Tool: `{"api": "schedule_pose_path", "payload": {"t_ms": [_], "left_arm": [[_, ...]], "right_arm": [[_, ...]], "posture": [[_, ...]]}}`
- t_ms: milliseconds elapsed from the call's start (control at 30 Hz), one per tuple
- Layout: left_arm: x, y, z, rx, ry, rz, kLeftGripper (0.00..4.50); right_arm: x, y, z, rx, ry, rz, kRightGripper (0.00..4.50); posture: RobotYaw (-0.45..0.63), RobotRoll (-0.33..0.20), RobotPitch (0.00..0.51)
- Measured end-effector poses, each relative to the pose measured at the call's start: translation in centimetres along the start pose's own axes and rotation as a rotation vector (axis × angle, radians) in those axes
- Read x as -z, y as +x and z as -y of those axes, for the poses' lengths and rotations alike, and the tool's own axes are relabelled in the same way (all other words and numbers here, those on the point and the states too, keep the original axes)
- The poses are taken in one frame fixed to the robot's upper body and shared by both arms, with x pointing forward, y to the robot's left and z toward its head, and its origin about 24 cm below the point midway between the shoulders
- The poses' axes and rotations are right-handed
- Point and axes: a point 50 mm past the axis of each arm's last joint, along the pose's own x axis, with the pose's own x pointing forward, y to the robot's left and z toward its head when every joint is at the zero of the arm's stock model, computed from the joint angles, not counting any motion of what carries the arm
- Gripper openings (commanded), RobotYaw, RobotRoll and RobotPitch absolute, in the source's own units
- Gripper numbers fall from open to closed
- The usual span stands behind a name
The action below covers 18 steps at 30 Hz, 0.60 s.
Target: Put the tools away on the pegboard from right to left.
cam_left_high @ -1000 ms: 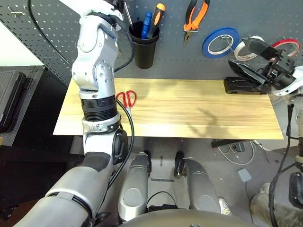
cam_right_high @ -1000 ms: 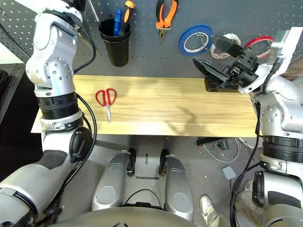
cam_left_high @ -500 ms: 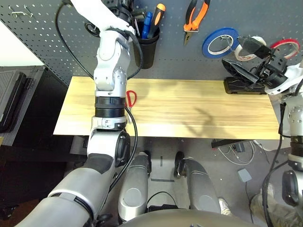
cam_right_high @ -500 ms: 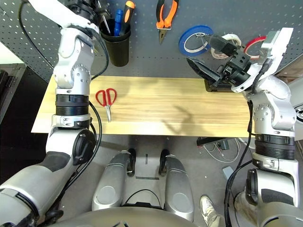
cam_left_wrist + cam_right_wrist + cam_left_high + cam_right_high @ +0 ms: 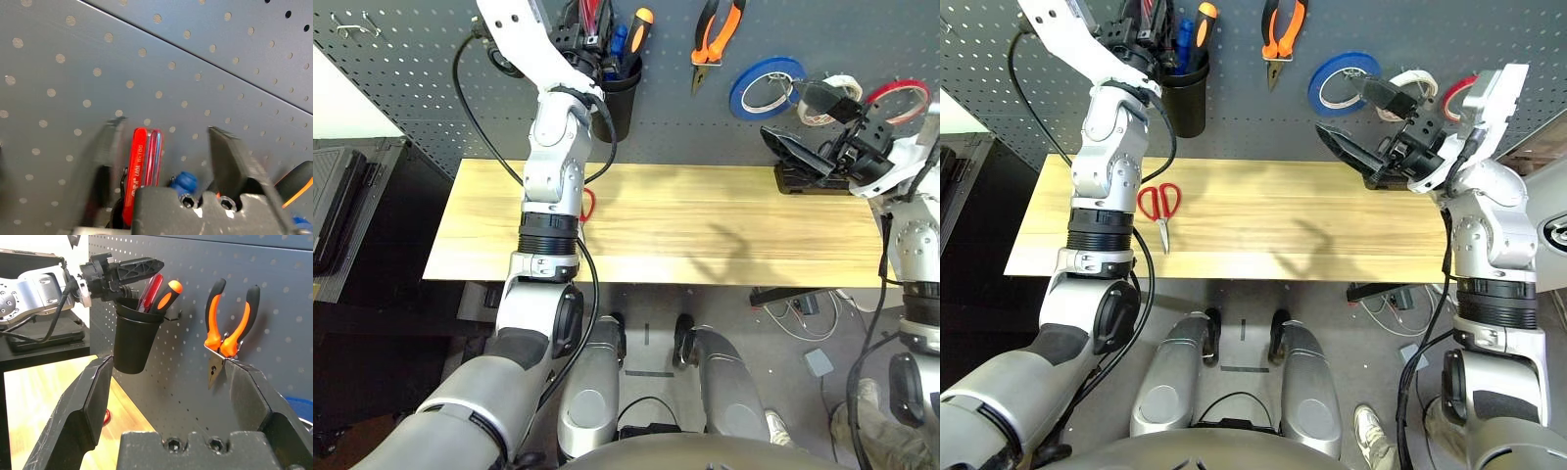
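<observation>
Three tools stowed, scissors still on the desk

On the pegboard (image 5: 431, 88) the white tape (image 5: 824, 98) and pliers (image 5: 715, 34) hang on hooks, and the red screwdriver (image 5: 139, 166) stands in the black cup (image 5: 133, 340) between the spread, empty fingers of the left end effector (image 5: 166, 147). The right end effector (image 5: 166, 382) is also open and holds nothing. The red scissors (image 5: 1161, 206) lie on the desk (image 5: 705, 225), so one item seems left. The screwdriver handle bears small print, too small to read.
</observation>
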Motion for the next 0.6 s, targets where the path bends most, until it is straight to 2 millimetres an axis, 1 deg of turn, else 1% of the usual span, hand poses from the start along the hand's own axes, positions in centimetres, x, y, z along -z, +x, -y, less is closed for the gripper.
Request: {"api": "schedule_pose_path", "payload": {"t_ms": [100, 167, 433, 533, 600], "left_arm": [[-0.2, 0.0, 0.0, 0.003, -0.001, 0.007, 4.48], [-1.0, 0.0, 0.1, 0.01, -0.001, 0.028, 4.48], [-6.0, -0.8, 0.1, 0.019, 0.015, 0.146, 4.48], [-7.3, -1.6, 0.4, 0.023, 0.033, 0.17, 4.48], [-7.9, -2.5, 0.1, 0.019, 0.057, 0.175, 4.48]], "right_arm": [[0.2, 0.1, -0.1, 0.0, 0.002, 0.0, 4.5], [0.2, 0.0, -0.1, -0.001, -0.003, -0.001, 4.5], [0.6, -0.3, -0.3, 0.003, 0.006, -0.009, 4.5], [1.1, -0.6, -0.5, 0.009, 0.024, -0.018, 4.5], [1.6, -0.9, -0.8, 0.008, 0.041, -0.028, 4.5]], "posture": [[0.14, 0.0, 0.198], [0.14, 0.0, 0.195], [0.16, 0.0, 0.194], [0.18, 0.0, 0.198], [0.19, 0.0, 0.203]]}}
